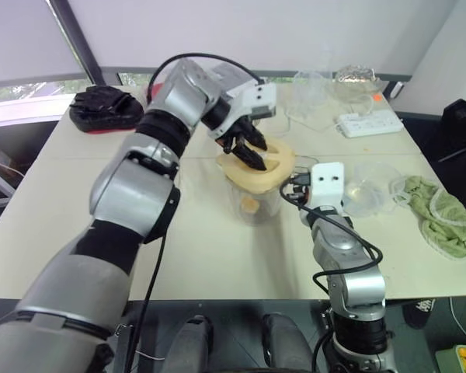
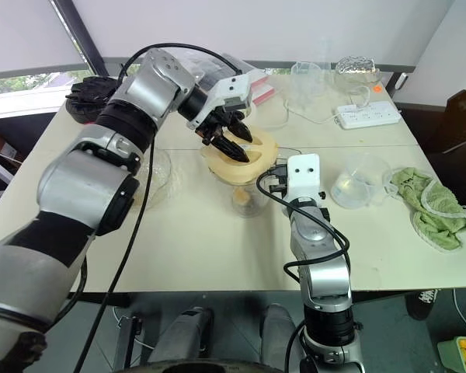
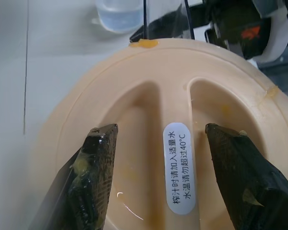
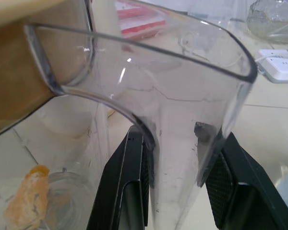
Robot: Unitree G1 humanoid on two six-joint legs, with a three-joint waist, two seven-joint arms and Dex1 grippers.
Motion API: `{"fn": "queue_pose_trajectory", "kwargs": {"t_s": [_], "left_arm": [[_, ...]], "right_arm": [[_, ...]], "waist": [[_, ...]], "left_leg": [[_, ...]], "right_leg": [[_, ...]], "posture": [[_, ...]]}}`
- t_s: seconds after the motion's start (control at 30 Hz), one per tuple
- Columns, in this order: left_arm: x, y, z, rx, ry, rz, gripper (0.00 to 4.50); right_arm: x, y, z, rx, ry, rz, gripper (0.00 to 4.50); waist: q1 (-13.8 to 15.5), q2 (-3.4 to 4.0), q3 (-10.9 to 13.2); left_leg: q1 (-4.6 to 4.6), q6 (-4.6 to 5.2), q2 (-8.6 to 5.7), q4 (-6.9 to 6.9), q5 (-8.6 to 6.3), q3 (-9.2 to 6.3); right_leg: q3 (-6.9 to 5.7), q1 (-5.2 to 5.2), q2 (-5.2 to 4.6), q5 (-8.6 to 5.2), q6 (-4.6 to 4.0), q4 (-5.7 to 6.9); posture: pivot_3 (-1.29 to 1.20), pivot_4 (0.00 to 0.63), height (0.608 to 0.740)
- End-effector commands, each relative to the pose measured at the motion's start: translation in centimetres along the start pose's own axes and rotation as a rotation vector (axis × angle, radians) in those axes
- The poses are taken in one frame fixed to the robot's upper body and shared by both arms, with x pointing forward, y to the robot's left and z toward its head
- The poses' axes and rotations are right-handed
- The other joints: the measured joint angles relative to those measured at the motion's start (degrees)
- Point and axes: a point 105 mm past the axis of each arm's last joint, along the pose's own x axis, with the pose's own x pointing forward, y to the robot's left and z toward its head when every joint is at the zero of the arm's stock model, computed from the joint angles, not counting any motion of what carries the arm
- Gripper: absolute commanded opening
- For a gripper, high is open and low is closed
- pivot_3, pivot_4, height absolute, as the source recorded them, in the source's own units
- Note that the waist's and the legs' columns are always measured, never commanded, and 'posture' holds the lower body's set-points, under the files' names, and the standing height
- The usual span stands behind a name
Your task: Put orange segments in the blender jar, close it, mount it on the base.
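Lid (image 1: 273,167) sits atop jar (image 1: 252,203); segment (image 4: 26,199) in jar's bottom. Left hand (image 3: 168,143) spread astride lid's ridge (image 3: 175,110); right hand (image 4: 175,143) pinching jar's handle (image 4: 180,120). Clear plastic — probably light, stiff, slick; steady by handle, turn lid by ridge.

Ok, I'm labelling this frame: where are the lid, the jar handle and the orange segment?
lid (image 3: 175,103): left wrist view, central ridge.
jar handle (image 4: 177,158): right wrist view, clear front wall.
orange segment (image 4: 28,194): right wrist view, its middle.
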Motion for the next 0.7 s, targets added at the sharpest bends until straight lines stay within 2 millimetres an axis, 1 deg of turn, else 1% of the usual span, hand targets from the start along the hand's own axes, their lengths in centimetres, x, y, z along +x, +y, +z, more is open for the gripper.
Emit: {"fn": "queue_pose_trajectory", "kwargs": {"t_s": [0.03,0.1,0.27,0.4,0.5,0.57,0.63,0.7], "left_arm": [[-3.1,0.4,4.0,0.066,-0.125,0.088,3.04],[-4.0,0.5,5.1,0.058,-0.177,0.103,3.04],[-6.5,0.6,7.2,0.048,-0.297,0.164,3.04],[-8.2,0.5,7.8,0.002,-0.383,0.203,3.04],[-10.5,0.1,6.9,-0.110,-0.531,0.249,3.04],[-11.4,-0.1,5.4,-0.171,-0.598,0.305,3.04],[-11.8,0.0,3.3,-0.222,-0.637,0.419,3.04],[-11.9,-0.5,0.9,-0.315,-0.666,0.493,3.04]], "right_arm": [[-0.2,0.5,-0.2,-0.025,0.004,0.023,0.96],[-0.3,0.6,-0.3,-0.025,0.004,0.027,0.96],[-0.3,0.6,-0.3,-0.025,0.001,0.033,0.96],[-0.3,0.6,0.1,-0.020,-0.020,0.028,0.96],[-0.3,0.5,1.0,-0.032,-0.080,0.019,0.96],[-0.3,0.3,1.3,-0.057,-0.108,0.013,0.96],[-0.3,-0.1,1.4,-0.057,-0.129,0.004,0.96],[-0.2,-0.6,1.4,-0.054,-0.140,-0.006,0.96]], "waist": [[-0.1,-0.03,0.2],[-0.3,-0.07,0.2],[-1.3,0.00,0.3],[-1.5,0.11,0.5],[-1.9,0.19,0.5],[-2.2,0.21,0.5],[-2.2,0.21,0.5],[-2.0,0.17,0.5]], "left_leg": [[-0.05,-0.02,0.00,0.01,0.01,0.00],[-0.25,-0.12,-0.01,0.02,0.07,0.01],[-0.25,-0.13,-0.01,0.00,0.07,0.01],[-0.24,-0.13,-0.01,-0.01,0.08,0.03],[-0.24,-0.14,0.00,-0.02,0.09,0.05],[-0.24,-0.22,0.00,-0.03,0.13,0.07],[-0.23,-0.33,0.00,-0.03,0.20,0.08],[-0.23,-0.61,0.01,-0.04,0.35,0.06]], "right_leg": [[0.03,-0.07,-0.01,0.01,-0.02,0.11],[0.04,-0.40,0.00,0.02,-0.04,0.34],[0.04,-0.45,0.00,0.02,-0.04,0.38],[0.07,-0.51,0.00,0.02,-0.04,0.46],[0.11,-0.55,0.00,0.02,-0.04,0.48],[0.16,-0.59,0.00,0.02,-0.05,0.52],[0.19,-0.59,-0.01,0.04,-0.07,0.56],[0.20,-0.60,-0.01,0.09,-0.14,0.56]], "posture": [[0.00,0.150,0.740],[0.00,0.150,0.740],[0.00,0.150,0.740],[0.00,0.150,0.740],[0.00,0.150,0.740],[0.00,0.150,0.740],[0.00,0.150,0.740],[0.00,0.150,0.740]]}}
